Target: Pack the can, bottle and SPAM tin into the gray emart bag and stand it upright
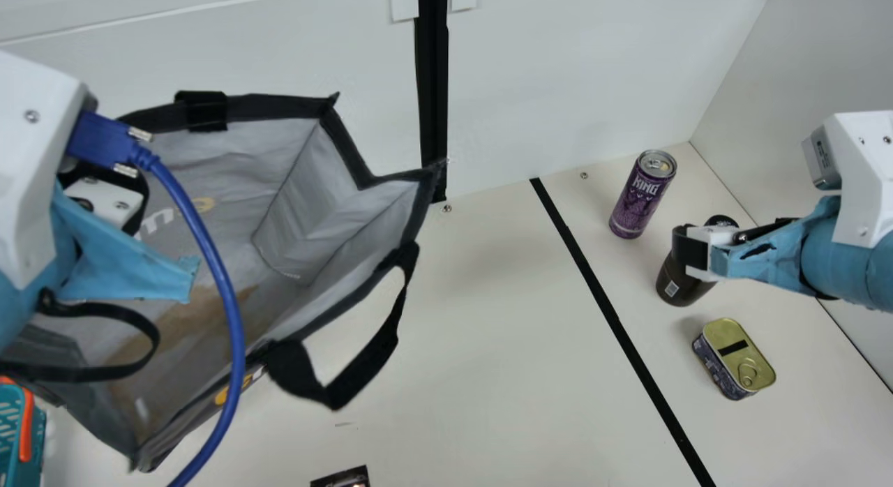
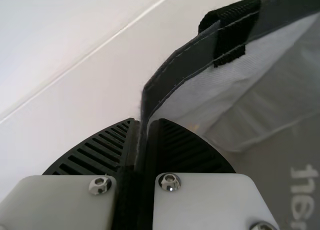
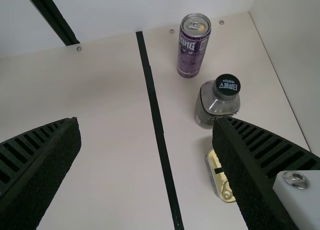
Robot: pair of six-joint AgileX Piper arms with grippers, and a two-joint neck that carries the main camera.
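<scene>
My left gripper (image 1: pixel 132 264) is at the left side of the gray bag (image 1: pixel 279 215), which stands open-topped on the table's left. In the left wrist view the left gripper (image 2: pixel 141 122) is shut on the bag's dark rim (image 2: pixel 172 72). My right gripper (image 1: pixel 698 253) hangs over the dark bottle (image 1: pixel 680 281), partly covering it; in the right wrist view the right gripper (image 3: pixel 145 125) stands wide open, nothing between its fingers. The purple can (image 1: pixel 642 194) stands upright behind the bottle. The SPAM tin (image 1: pixel 736 358) lies in front of it, gold lid up.
A black tape line (image 1: pixel 614 319) runs along the table between bag and items. The bag's black strap (image 1: pixel 349 375) loops out toward the middle. A teal basket (image 1: pixel 17 431) is at the left edge, a dark packet (image 1: pixel 342 477) at the front. Walls rise behind and at right.
</scene>
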